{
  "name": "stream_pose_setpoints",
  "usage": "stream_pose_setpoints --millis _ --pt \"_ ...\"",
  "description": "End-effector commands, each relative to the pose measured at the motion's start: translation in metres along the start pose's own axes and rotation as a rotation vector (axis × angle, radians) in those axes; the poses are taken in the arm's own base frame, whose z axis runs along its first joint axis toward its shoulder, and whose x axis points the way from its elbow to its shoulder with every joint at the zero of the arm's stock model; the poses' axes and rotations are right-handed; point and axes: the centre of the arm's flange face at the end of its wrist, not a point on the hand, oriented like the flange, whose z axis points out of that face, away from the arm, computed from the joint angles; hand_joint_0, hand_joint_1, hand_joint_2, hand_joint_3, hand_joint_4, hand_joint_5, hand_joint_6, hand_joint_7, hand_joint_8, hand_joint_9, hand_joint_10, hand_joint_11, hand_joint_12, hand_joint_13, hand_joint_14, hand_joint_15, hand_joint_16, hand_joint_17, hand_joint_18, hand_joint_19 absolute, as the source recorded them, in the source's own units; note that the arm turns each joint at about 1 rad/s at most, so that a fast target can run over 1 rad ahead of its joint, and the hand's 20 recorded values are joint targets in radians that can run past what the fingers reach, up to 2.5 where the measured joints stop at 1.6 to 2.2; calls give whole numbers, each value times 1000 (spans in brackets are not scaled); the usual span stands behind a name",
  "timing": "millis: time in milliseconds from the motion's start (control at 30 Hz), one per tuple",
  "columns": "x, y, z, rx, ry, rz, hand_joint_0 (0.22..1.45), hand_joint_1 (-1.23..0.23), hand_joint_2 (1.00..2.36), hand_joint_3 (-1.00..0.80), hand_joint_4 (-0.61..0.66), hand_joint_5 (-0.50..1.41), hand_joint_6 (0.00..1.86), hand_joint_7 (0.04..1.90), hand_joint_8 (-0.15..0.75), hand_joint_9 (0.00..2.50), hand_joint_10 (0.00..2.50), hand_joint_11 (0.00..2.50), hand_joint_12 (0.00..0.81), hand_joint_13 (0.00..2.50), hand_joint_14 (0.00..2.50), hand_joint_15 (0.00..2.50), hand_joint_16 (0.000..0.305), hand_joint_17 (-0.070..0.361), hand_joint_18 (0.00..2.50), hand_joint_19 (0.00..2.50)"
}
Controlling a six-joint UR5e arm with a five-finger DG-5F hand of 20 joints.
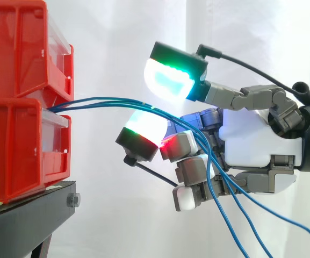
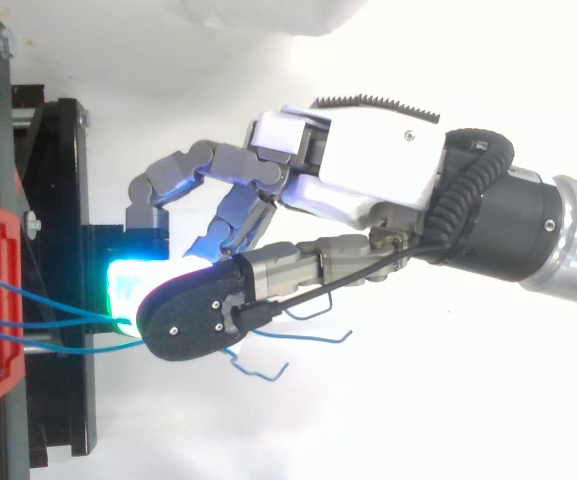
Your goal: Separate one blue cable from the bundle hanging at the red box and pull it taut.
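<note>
Blue wiry cables (image 1: 106,101) fan from glossy red plastic bins (image 1: 15,140) at 9 o'clock into the hand (image 1: 251,142). Whether it grips any cannot be told.

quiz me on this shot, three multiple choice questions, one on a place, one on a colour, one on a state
1. Where do the cables come out?
A) between the two red bins
B) from the top bin's roof
C) from under the stand

2. What colour are the cables?
A) green
B) blue
C) yellow

3. How do the cables lie past the hand?
A) knotted together
B) plugged into a socket
C) hanging loose

Answers:
1 A, they emerge where the upper bin sits on the lower one.
2 B, every strand is blue.
3 C, they droop freely towards the lower right in the side view.
</note>
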Motion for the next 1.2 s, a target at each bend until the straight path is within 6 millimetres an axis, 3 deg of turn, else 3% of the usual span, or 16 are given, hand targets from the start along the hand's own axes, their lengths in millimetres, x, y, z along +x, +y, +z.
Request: stream_pose_setpoints --millis 0,100,300,500,600,733,1167 --pt "0 0 0 0 0 0 545 -485 1000 -500 213 -184 782 1090 357 1226 21 1100 377 1341 25 868 41 92 1018 547" --pt "1 1 0 -1 -3 4 518 -487 1000 -500 235 -200 795 1041 365 1206 19 1122 391 1349 25 861 43 96 1039 527" --pt "2 0 0 0 -3 3 643 -746 1000 -500 205 -213 812 1020 345 1170 18 1183 385 1332 27 865 39 87 1016 522" --pt "2 0 0 -2 -5 4 743 -838 1017 -303 196 -220 830 1004 342 1152 18 1194 386 1326 27 872 38 85 1007 522" --pt "3 0 0 -2 -5 4 747 -823 1021 -251 187 -220 832 993 341 1148 18 1190 377 1324 27 871 37 84 1001 530" --pt "3 1 0 -4 -5 5 701 -684 1024 -152 224 -212 789 955 331 1150 18 1182 379 1327 26 877 37 84 996 545" --pt "7 0 -1 -2 -8 5 707 -588 1022 -182 224 -177 692 1070 343 1227 21 1132 362 1375 27 884 37 83 1012 540"
